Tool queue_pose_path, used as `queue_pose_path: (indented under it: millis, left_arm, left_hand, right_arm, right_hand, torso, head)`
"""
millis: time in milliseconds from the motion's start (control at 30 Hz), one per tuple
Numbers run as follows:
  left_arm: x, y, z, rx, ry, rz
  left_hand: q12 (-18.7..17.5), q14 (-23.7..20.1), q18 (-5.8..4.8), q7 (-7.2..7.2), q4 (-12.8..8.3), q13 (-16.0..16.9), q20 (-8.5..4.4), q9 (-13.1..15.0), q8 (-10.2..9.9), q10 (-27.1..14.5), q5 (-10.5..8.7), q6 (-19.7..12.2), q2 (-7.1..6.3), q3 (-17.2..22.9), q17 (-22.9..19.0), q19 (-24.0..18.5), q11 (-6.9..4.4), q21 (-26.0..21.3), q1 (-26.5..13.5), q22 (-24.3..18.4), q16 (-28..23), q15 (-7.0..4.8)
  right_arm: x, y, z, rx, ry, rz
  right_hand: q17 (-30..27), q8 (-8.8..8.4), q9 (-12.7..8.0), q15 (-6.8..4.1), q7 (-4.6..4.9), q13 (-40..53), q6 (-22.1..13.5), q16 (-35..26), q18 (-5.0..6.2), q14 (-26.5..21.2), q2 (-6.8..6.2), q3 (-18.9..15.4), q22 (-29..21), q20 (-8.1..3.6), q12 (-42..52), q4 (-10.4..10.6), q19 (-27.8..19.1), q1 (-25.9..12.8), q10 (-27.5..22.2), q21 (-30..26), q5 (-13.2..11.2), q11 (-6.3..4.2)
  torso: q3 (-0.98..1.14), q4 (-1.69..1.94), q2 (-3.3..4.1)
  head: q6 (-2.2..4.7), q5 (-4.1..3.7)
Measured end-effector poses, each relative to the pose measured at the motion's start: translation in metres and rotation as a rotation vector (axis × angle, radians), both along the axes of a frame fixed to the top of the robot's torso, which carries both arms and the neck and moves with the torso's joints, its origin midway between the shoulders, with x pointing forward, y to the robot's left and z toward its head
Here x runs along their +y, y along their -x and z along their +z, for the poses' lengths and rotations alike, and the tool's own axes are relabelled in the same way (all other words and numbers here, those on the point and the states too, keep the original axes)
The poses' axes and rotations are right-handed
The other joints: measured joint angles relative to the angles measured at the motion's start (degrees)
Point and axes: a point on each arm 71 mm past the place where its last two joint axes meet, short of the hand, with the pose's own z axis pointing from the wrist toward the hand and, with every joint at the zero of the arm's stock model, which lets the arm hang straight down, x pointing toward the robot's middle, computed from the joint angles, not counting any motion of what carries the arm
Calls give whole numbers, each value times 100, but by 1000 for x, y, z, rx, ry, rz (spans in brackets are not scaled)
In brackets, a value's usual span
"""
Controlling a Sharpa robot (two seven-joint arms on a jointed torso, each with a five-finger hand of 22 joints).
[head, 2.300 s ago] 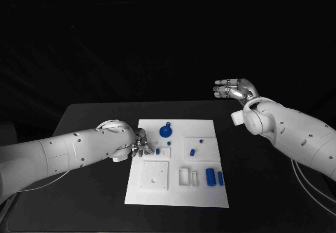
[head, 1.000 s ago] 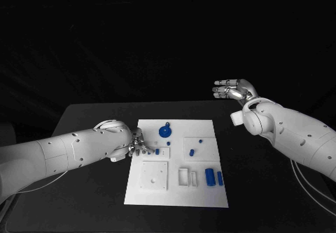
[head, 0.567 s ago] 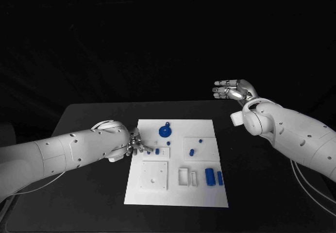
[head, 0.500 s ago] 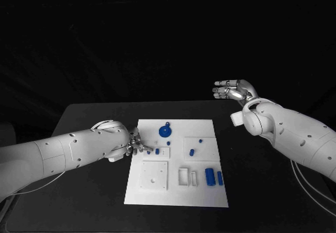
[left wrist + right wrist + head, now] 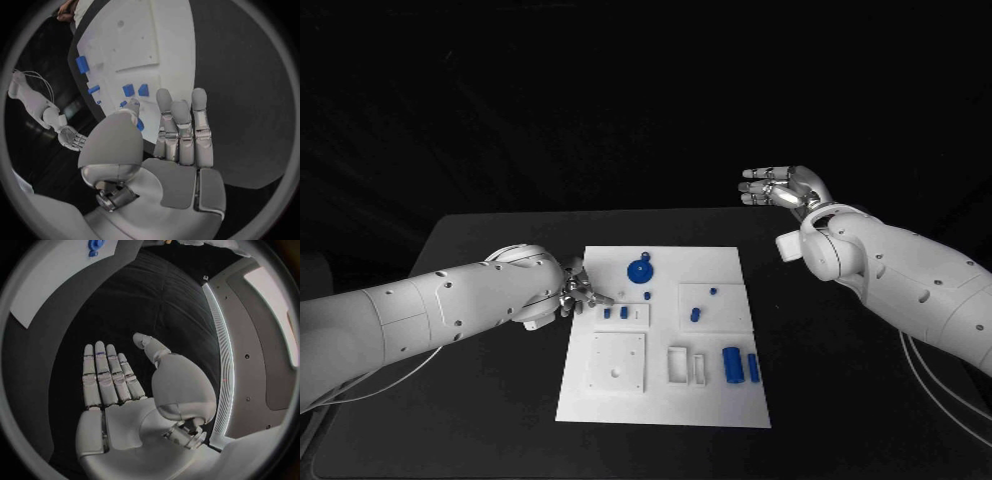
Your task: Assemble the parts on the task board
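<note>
The left hand (image 5: pixel 577 297) hovers at the task board's (image 5: pixel 668 400) 9 o'clock edge, fingers (image 5: pixel 181 125) curled and holding nothing, near two small blue parts (image 5: pixel 626 312). It should leave both parts in place and move on to another. The right hand (image 5: pixel 783 186) waits wide, well apart.

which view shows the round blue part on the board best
The head view: the round blue part sits whole near the task board's far edge, seen from above. The right wrist view catches it only at the circle's rim, partly cut off. In the left wrist view I cannot pick it out.
</note>
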Motion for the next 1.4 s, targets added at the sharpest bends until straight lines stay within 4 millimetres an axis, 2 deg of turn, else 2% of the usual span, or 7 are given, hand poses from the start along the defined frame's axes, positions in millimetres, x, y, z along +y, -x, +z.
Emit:
queue_pose_path:
  millis: [267,433,533,600,667,800,1400]
  left_arm:
    - [-2,-3,5,-27,110,35]
    - [-4,-7,10,-85,201,48]
    - [-8,-8,14,-131,259,34]
    - [-12,-8,17,-164,292,13]
    - [-18,-8,20,-207,327,-21]
    - [-29,-7,27,-298,369,-103]
    - [-70,-6,34,-534,280,-464]
  left_hand:
    - [-88,-128,0,115,-205,-46,62,-635,67,-131,0,-238,131,-6,-66,-63,123,-144,131,-1,-92,64]
    - [-632,-355,0,288,-1135,-413,194,-1507,-279,-529,58,-390,979,-233,-210,-194,255,-473,680,-131,-383,213]
    - [-1466,-407,0,391,-1765,-1068,223,-1957,-396,-738,522,-287,1071,-65,-216,-224,350,-513,1418,-147,-393,265]
    - [-2094,-499,0,443,-2172,-1618,297,-2311,-486,-722,626,-85,1093,137,-218,-302,438,-513,1751,-42,-402,338]
    - [-2504,-582,142,498,-2577,-1996,344,-2625,-655,-718,678,221,1080,338,-260,-474,530,-400,1954,-2,-461,375]
    - [-2651,-610,210,523,-2970,-2114,399,-3066,-1197,-756,614,502,1086,422,-278,-744,614,139,1959,0,-461,405]
    - [-2696,-551,454,533,-3093,-2141,642,-3824,-1240,-1852,492,326,715,678,-405,-846,930,420,1635,-1,-461,607]
  right_arm:
    - [-1,0,-1,1,1,-2]
    - [-2,0,-1,2,1,-3]
    - [-2,0,-1,2,1,-4]
    - [-2,0,-1,3,2,-5]
    - [-3,0,-2,3,2,-6]
    - [-3,0,-2,4,1,-6]
    - [-1,0,-2,5,0,-3]
  right_hand:
    - [0,0,0,0,0,0,0,0,0,0,0,0,0,0,0,0,0,0,0,0,0,0]
    - [0,0,0,0,0,0,0,0,0,0,0,0,0,0,0,0,0,0,0,0,0,0]
    - [0,0,0,0,-1,0,0,0,0,0,0,0,0,0,0,0,0,0,0,0,0,0]
    - [0,0,0,0,-1,0,1,0,0,0,0,0,0,0,0,0,0,0,0,0,0,0]
    - [0,0,0,0,-1,0,1,0,0,0,0,0,0,0,0,0,0,0,0,0,0,0]
    - [0,0,0,0,-1,0,1,0,0,0,0,0,0,0,0,0,0,0,0,0,0,0]
    - [0,0,1,0,-1,0,1,0,0,0,0,0,0,0,0,0,0,0,0,0,0,0]
  torso:
    - [0,-2,0]
    - [2,-1,0]
    - [2,-2,1]
    - [2,-2,1]
    - [2,-2,2]
    - [1,-3,3]
    - [-3,-11,7]
  head:
    - [16,-5]
    - [25,-21]
    - [36,-30]
    - [46,-34]
    - [52,-37]
    - [70,-44]
    - [156,-54]
